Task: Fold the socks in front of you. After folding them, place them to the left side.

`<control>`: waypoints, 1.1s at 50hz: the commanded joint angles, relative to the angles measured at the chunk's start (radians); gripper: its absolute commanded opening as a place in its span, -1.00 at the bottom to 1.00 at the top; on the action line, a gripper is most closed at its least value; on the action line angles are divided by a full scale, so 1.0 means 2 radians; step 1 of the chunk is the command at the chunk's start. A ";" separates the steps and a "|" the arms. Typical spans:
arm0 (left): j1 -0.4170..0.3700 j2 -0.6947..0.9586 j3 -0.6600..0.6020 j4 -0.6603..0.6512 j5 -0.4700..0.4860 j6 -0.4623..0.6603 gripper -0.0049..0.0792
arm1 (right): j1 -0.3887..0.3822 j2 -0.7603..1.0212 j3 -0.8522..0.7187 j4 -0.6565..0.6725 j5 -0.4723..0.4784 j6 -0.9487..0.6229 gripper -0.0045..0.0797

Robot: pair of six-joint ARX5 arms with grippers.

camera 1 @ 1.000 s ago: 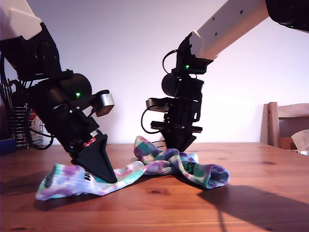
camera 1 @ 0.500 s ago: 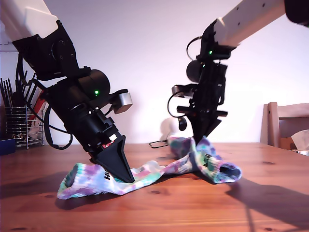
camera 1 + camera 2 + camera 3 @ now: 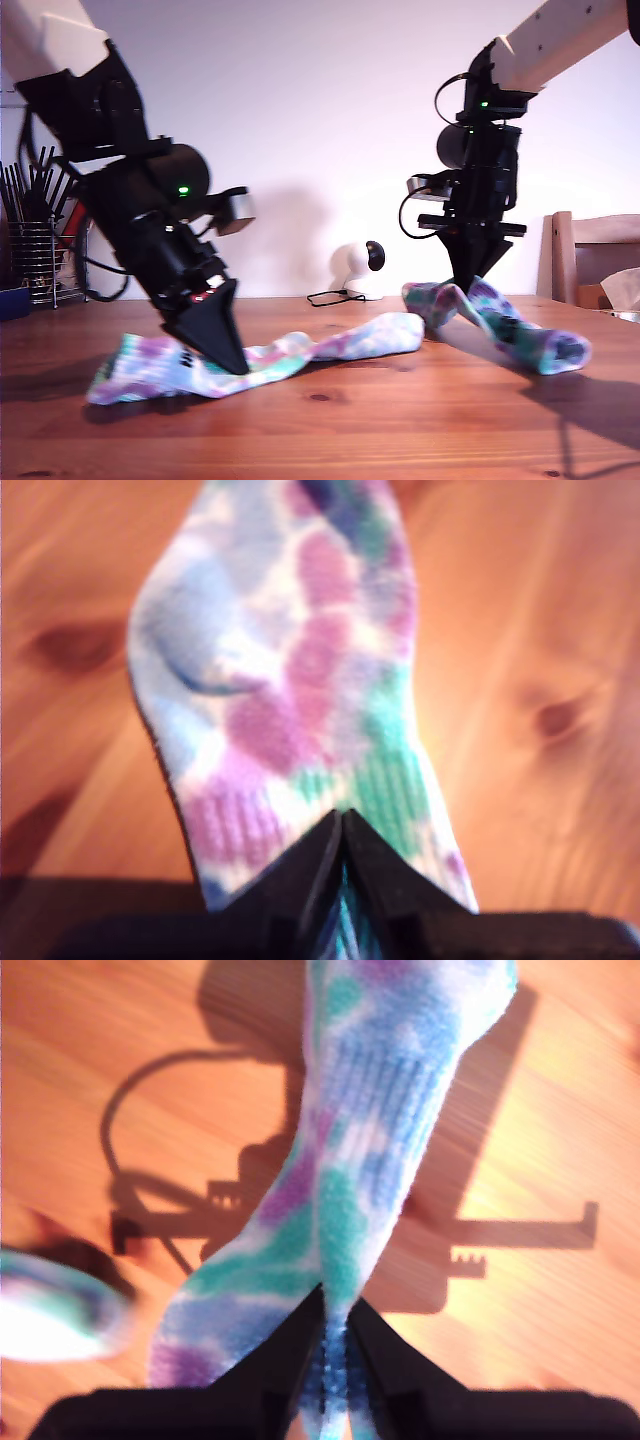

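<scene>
Exterior view: socks (image 3: 330,345) lie lengthwise across the table (image 3: 320,430), my first gripper (image 3: 222,345) and my second gripper (image 3: 470,290) each clenched on an opposite end.

My first gripper (image 3: 342,825) is pinched closed on a sock (image 3: 290,680), as is my second gripper (image 3: 335,1310) (its jaws likewise clamped), each arm angled down onto the knit.
</scene>
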 commanded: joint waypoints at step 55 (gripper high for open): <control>0.061 0.043 -0.031 -0.034 -0.072 0.013 -0.93 | 0.067 -0.034 0.006 -0.020 -0.065 -0.046 -0.42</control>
